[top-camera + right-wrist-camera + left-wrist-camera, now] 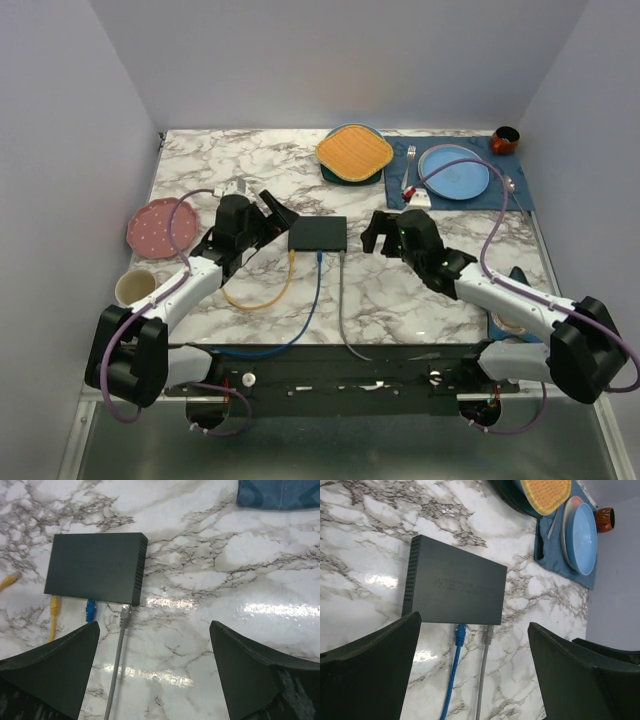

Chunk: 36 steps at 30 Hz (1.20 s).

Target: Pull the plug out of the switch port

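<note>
The switch (318,233) lies flat on the marble table (395,300) between the two arms. The left gripper (278,210) is just off one short end and the right gripper (368,232) just off the other, and neither touches it. Both grippers have their fingers spread wide with nothing between them. I read this as a ready stance, with one side placed to hold the box down while the other takes a plug. From the right wrist, the switch sits ahead and to the left of the finger gap. Three plugs stand in a row along its near edge: the yellow plug (54,605), the blue plug (90,611) and the grey plug (125,613), the grey one nearest the gap. From the left wrist, the blue and grey plugs lie almost straight ahead of the gap, and the yellow one is hidden behind a finger (370,675). Which plug is meant cannot be told. The plugs sit close together, so fingers closing on one would likely crowd its neighbour, and the cables trail back beneath the fingers. Well beyond the fingertips lie an orange mat (354,150), a blue plate (454,172) on a blue cloth (510,190), a pink plate (153,228) and a cup (134,288), all clear of the work.
</note>
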Each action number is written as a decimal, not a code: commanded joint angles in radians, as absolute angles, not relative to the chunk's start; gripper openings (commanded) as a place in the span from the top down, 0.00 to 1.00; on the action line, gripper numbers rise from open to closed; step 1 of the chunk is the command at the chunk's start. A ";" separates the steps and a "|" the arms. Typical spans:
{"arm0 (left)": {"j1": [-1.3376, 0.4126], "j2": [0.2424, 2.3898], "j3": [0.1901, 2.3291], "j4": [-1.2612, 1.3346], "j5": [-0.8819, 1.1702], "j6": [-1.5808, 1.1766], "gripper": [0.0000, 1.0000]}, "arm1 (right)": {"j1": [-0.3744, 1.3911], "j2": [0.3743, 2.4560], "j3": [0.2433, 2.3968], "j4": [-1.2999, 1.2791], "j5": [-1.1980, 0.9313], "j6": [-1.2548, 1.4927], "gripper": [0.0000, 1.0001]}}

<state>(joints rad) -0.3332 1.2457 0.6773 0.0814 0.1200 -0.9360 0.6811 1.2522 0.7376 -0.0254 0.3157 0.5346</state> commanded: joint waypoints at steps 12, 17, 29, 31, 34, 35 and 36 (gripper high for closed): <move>-0.287 1.474 0.956 -0.287 0.053 -0.902 0.04 | 0.618 1.167 0.635 0.196 0.273 0.564 0.00; -0.325 1.508 0.925 -0.158 0.113 -0.907 0.15 | 0.611 1.244 0.693 0.134 0.209 0.574 0.00; -0.380 1.627 1.009 -0.055 0.279 -0.839 0.59 | 0.569 1.420 0.655 0.285 -0.185 0.633 0.29; -0.380 1.653 1.009 -0.023 0.319 -0.850 0.62 | 0.569 1.460 0.655 0.323 -0.251 0.655 0.30; -0.385 1.666 0.994 0.042 0.348 -0.868 0.62 | 0.569 1.497 0.641 0.392 -0.325 0.687 0.33; -0.385 1.666 0.994 0.049 0.350 -0.870 0.62 | 0.569 1.520 0.640 0.403 -0.336 0.695 0.34; -0.387 1.672 0.994 0.051 0.348 -0.871 0.62 | 0.569 1.529 0.640 0.411 -0.345 0.704 0.34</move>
<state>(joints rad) -0.3813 1.6543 1.0050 -0.0380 0.2699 -0.8574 0.5739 1.4830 0.6590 0.3004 -0.2073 0.6537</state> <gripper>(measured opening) 0.380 0.670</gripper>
